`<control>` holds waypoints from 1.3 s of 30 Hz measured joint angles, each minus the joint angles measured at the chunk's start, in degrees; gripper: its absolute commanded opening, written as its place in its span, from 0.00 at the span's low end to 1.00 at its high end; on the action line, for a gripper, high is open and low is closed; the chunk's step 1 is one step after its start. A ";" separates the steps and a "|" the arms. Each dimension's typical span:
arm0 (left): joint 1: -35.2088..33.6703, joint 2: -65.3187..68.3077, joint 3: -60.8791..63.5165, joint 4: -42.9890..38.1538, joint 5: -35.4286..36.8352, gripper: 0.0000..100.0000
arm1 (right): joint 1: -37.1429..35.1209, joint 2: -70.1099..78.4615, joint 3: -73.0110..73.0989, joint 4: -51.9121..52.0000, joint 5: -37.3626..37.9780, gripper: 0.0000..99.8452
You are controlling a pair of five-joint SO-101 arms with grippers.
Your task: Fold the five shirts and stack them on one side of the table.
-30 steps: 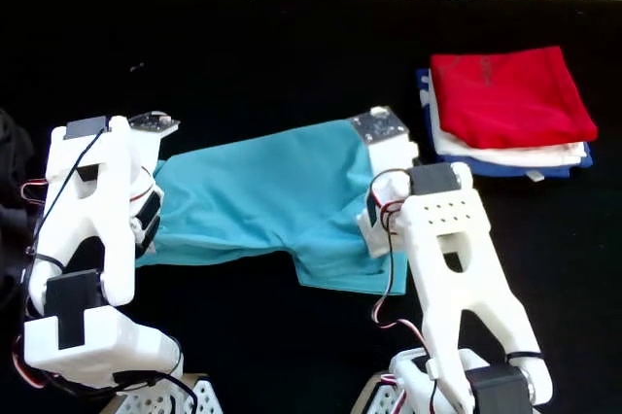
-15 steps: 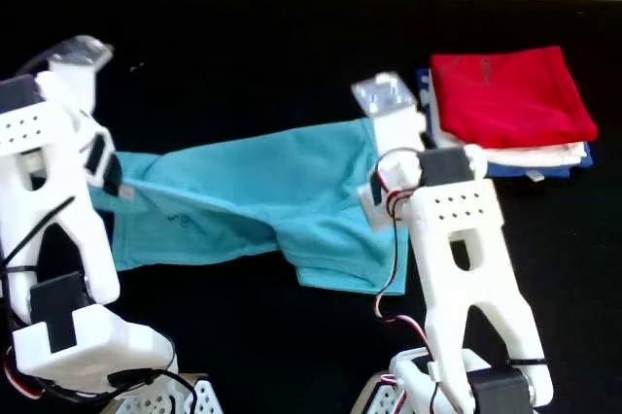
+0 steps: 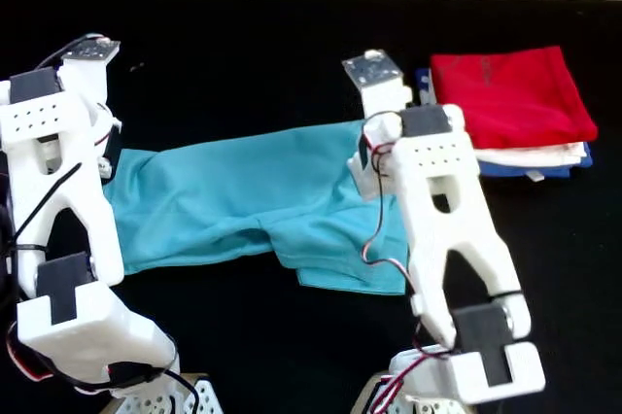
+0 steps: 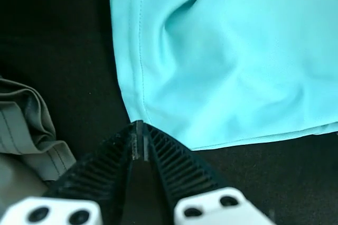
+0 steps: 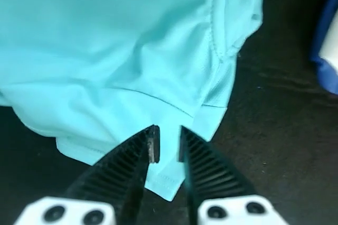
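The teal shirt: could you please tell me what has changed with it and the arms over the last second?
The left arm's tool swung leftward and farther back, drawing the teal shirt out flatter and longer that way. The right arm's tool shifted toward the far edge. The stack of folded red, white and blue shirts stayed put.

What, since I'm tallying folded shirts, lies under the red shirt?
Under the red shirt lies a white shirt, then a blue shirt at the bottom. Only their edges show; the rest is covered.
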 measured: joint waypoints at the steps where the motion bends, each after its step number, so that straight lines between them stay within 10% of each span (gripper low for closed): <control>1: 0.00 0.09 0.00 -0.53 0.00 0.01 | -1.05 1.14 -0.18 0.00 -0.62 0.10; 17: 0.62 2.64 3.87 -1.58 5.63 0.01 | -15.38 6.15 9.67 1.49 -0.18 0.22; 39: 1.05 2.64 3.87 -1.58 6.33 0.01 | -3.34 6.51 14.86 -6.24 1.58 0.22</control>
